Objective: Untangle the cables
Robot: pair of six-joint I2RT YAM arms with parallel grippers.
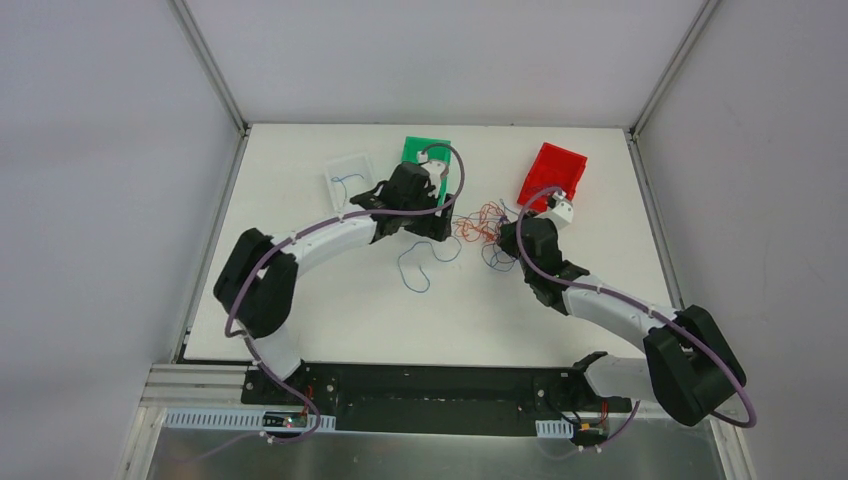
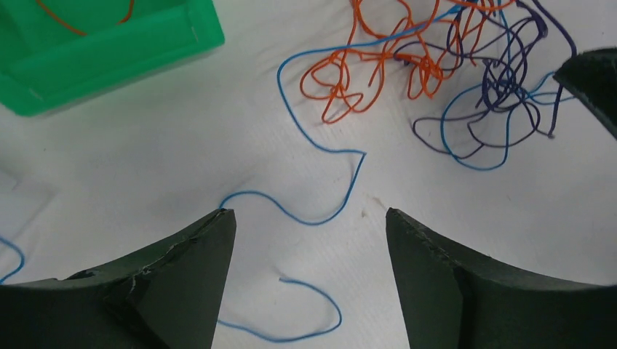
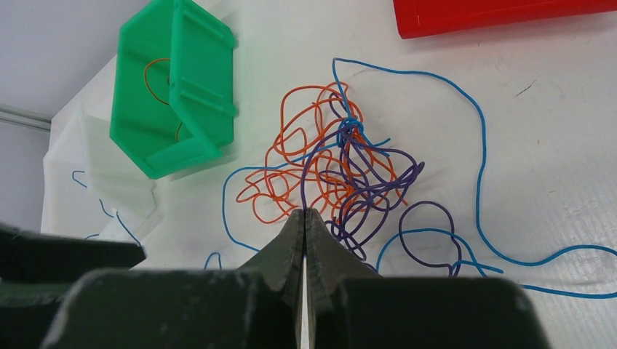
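Note:
The cables form a knot of orange, purple and blue strands [image 1: 482, 226] between my two grippers, shown close in the right wrist view [image 3: 342, 171] and at the top of the left wrist view [image 2: 436, 65]. One loose blue cable [image 2: 320, 218] snakes out of the knot and lies flat on the table between the fingers of my left gripper [image 2: 304, 218], which is open and touches nothing. My right gripper [image 3: 304, 212] is shut, and a purple cable [image 3: 314, 163] runs from the knot straight into its tips. In the top view the blue loop [image 1: 418, 266] lies just in front of the left gripper [image 1: 432, 226].
A green bin [image 1: 425, 150] holding an orange strand stands at the back centre, a red bin [image 1: 553, 170] at the back right, and a clear tray [image 1: 350, 176] with a blue strand at the back left. The right fingertip [image 2: 593, 80] shows beside the knot.

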